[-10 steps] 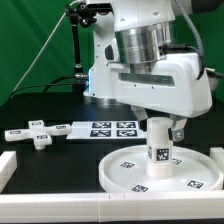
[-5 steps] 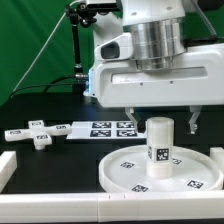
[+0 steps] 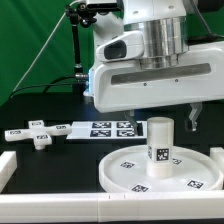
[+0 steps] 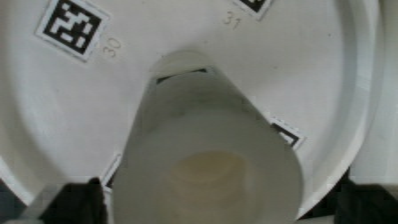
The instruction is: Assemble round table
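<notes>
The thick short cylinder stands upright on the large rimmed round disc, at about its centre in the exterior view. My gripper hangs just above the cylinder's top, open, with one finger on each side and clear gaps between. The wrist view looks straight down the cylinder onto the disc, and the gripper shows only as dark fingertips at the frame's corners. The small cross-shaped piece lies on the black table at the exterior view's left.
The marker board lies flat behind the disc. White border rails run along the front and the left of the table. A black stand and green backdrop are at the back.
The hand has turned about its vertical axis, from edge-on to broadside to the camera, and risen a little. The jaws stayed wide. The cylinder and the disc have not moved.
</notes>
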You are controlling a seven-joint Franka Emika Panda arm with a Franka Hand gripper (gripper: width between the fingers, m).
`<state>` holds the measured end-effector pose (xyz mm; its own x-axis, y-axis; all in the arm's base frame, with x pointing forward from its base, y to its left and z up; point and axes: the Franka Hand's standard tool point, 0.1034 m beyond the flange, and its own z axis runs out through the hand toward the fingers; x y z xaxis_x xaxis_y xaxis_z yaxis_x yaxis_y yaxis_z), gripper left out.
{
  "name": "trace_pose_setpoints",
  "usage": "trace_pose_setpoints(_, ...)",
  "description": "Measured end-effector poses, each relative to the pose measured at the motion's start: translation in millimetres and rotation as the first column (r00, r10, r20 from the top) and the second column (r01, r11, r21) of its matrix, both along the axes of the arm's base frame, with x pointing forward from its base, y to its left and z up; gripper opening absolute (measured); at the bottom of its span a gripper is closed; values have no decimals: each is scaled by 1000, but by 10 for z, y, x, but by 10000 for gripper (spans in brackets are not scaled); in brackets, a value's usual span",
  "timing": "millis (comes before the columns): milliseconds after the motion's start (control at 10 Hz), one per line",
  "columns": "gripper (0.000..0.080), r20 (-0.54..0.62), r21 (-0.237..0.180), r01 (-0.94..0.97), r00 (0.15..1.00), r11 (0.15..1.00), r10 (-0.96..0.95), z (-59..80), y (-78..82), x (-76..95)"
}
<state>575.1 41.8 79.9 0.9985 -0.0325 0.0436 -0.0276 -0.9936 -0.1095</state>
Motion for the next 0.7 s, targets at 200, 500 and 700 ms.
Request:
trace_pose_setpoints(200, 648, 14, -43, -263, 964, 964, 264, -4, 17, -5)
trace_pose_setpoints(500, 648, 21, -75, -505, 861, 860, 507, 7, 13, 1)
trace_pose_setpoints(700, 648, 22, -84, -591, 804, 802, 595, 1, -14, 0)
